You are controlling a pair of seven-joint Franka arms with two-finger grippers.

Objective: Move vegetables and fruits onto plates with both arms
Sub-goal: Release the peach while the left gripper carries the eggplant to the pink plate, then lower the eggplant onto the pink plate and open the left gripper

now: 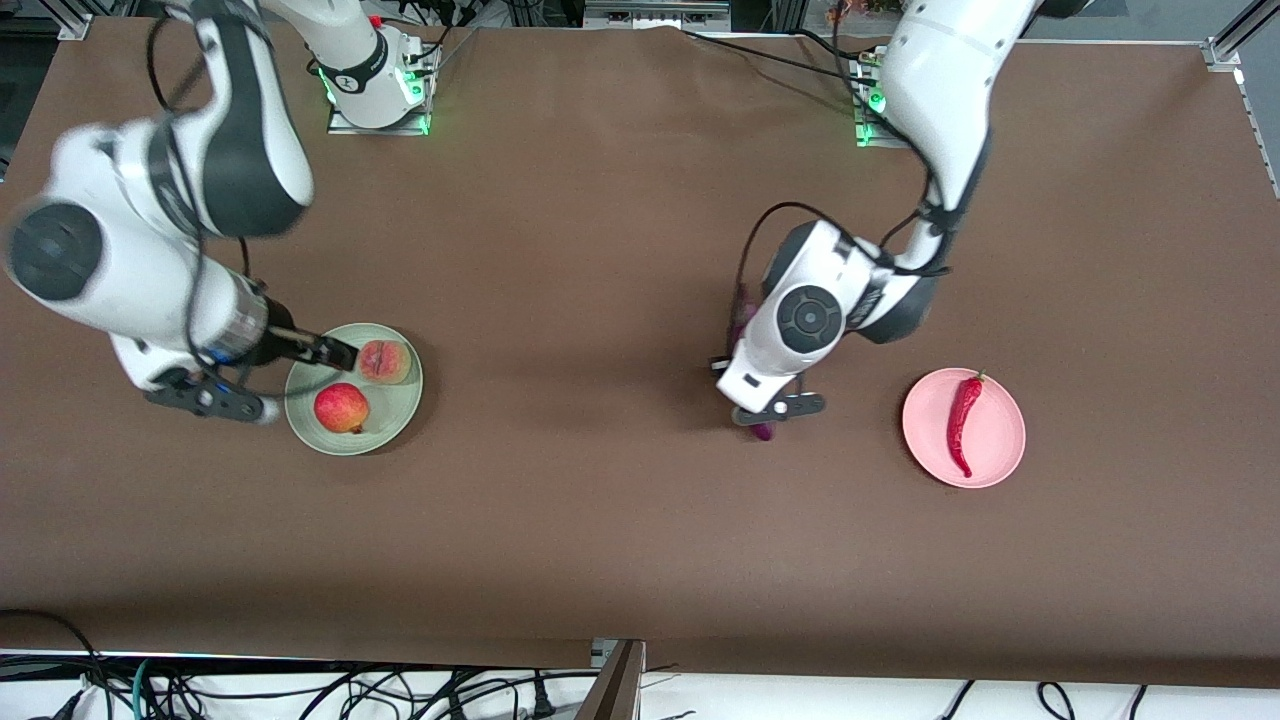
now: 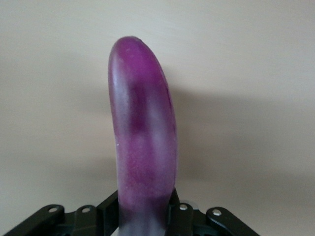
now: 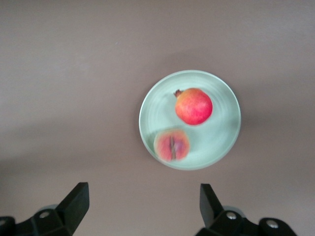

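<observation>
The mint green plate (image 1: 398, 408) holds the peach (image 1: 385, 361) and the red apple-like fruit (image 1: 341, 408). My right gripper (image 1: 338, 352) hangs open and empty over that plate's rim toward the right arm's end. The right wrist view shows the plate (image 3: 224, 132), red fruit (image 3: 194, 106) and peach (image 3: 172, 145) well below its spread fingers (image 3: 75, 202). My left gripper (image 1: 762, 402) is shut on the purple eggplant (image 1: 765, 432), over the table between the plates. The eggplant (image 2: 142, 147) sticks out from the fingers (image 2: 179, 216). The red chili (image 1: 963, 420) lies on the pink plate (image 1: 1002, 432).
Brown table (image 1: 580, 300) with both arm bases along its edge farthest from the front camera. Cables lie on the floor off the table's nearest edge.
</observation>
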